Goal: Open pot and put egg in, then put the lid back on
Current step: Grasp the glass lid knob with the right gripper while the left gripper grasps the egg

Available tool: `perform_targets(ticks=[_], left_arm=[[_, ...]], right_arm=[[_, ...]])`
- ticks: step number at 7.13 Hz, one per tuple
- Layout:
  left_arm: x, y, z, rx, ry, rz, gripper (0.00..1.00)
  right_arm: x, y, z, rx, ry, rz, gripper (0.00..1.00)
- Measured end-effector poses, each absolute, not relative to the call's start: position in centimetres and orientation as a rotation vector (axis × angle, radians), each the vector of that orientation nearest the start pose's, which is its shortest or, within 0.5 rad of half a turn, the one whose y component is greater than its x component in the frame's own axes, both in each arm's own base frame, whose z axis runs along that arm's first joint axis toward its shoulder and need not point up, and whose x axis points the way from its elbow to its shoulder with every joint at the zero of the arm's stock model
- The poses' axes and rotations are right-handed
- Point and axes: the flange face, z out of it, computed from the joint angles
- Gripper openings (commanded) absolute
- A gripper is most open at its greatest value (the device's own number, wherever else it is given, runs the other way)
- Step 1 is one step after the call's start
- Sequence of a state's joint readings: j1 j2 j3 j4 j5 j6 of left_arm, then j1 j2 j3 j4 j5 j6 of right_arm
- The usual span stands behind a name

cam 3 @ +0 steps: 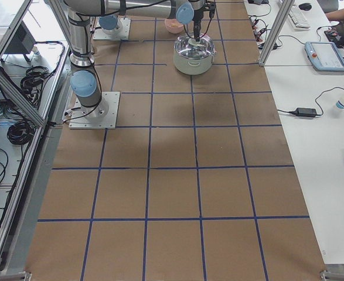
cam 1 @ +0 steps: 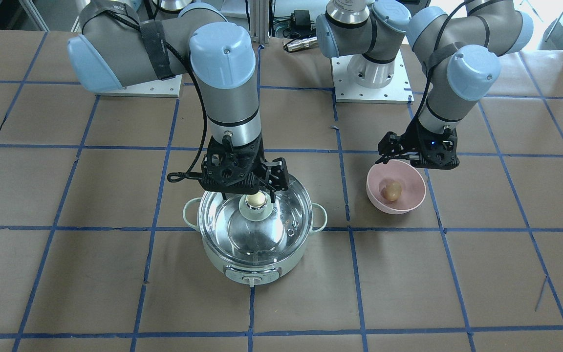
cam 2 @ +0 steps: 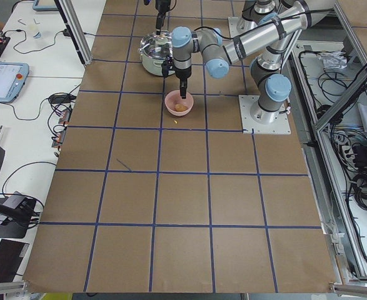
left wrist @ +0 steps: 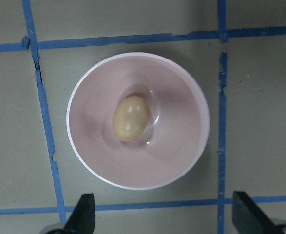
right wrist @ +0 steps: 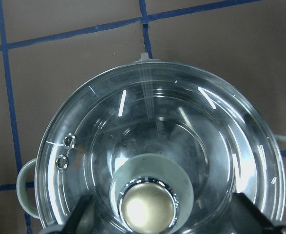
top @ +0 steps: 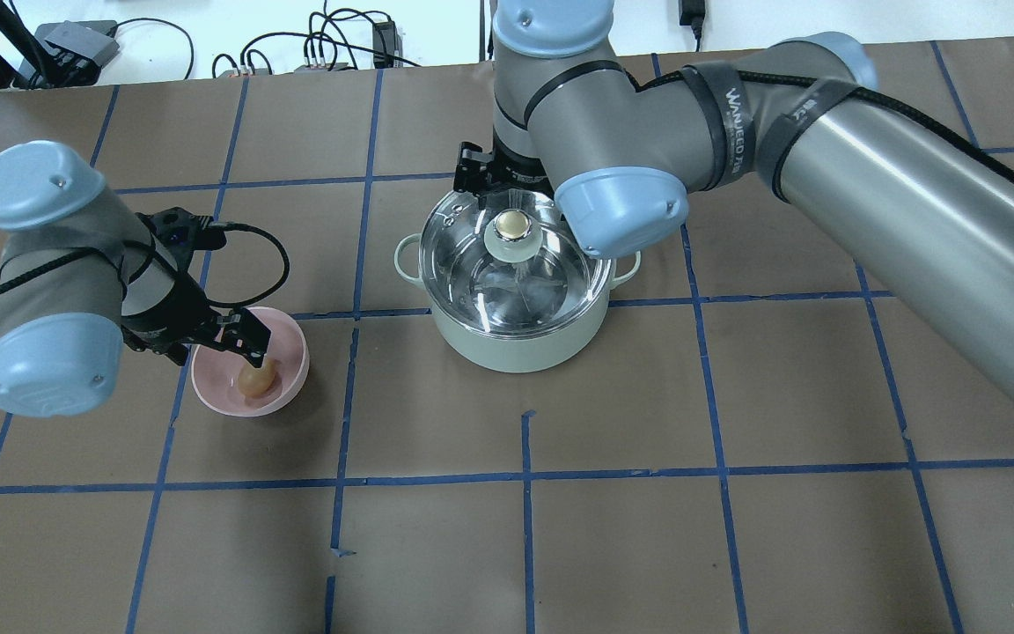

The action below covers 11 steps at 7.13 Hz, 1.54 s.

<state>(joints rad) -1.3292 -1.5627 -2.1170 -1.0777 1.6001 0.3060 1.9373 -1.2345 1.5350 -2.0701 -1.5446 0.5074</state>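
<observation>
Closest stands the pot (cam 1: 252, 271), lid (cam 1: 262, 237) seated on it, right gripper (right wrist: 163, 222) spread wide astride the knob (cam 1: 255, 199). Farther back the egg (cam 1: 392, 191) lies in the pink bowl (cam 1: 395, 209) beneath the left gripper (left wrist: 163, 214), likewise spread wide

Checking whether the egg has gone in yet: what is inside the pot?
Through the clear lid the pot shows only bare steel; the egg lies in the pink bowl. The lid's green centre hides part of the floor.
</observation>
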Motion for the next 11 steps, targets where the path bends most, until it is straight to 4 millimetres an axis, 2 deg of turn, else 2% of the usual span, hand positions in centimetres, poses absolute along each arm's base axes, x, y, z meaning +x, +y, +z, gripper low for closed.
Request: perform_targets(ticks=[2, 3, 4, 6, 7, 9, 11], left_arm=[[-2.0, -45.9, 25.2, 0.115, 3.120, 0.038, 0.97], [-1.9, -46.4, 24.0, 0.119, 3.121, 0.044, 0.97], [-1.9, -46.6, 23.2, 0.122, 3.123, 0.057, 0.97], [-1.8, -46.8, 22.2, 0.126, 3.126, 0.083, 0.97], [-1.8, -46.9, 21.8, 0.127, 3.129, 0.095, 0.97], [-1.9, -46.8, 21.0, 0.128, 3.136, 0.121, 0.97], [-1.9, -46.8, 20.5, 0.127, 3.141, 0.140, 0.97]], right_arm=[[36.1, -54.1, 36.0, 0.198, 3.021, -0.240, 0.91], [36.2, -54.1, 35.5, 0.197, 3.022, -0.227, 0.77], [36.2, -54.1, 35.1, 0.196, 3.022, -0.216, 0.54], [36.3, -54.1, 34.9, 0.201, 3.020, -0.208, 0.31], [36.3, -54.1, 34.9, 0.202, 3.019, -0.206, 0.28], [36.2, -54.1, 35.1, 0.180, 3.027, -0.209, 0.27], [35.4, -54.5, 36.3, 0.165, 3.026, -0.232, 0.27]])
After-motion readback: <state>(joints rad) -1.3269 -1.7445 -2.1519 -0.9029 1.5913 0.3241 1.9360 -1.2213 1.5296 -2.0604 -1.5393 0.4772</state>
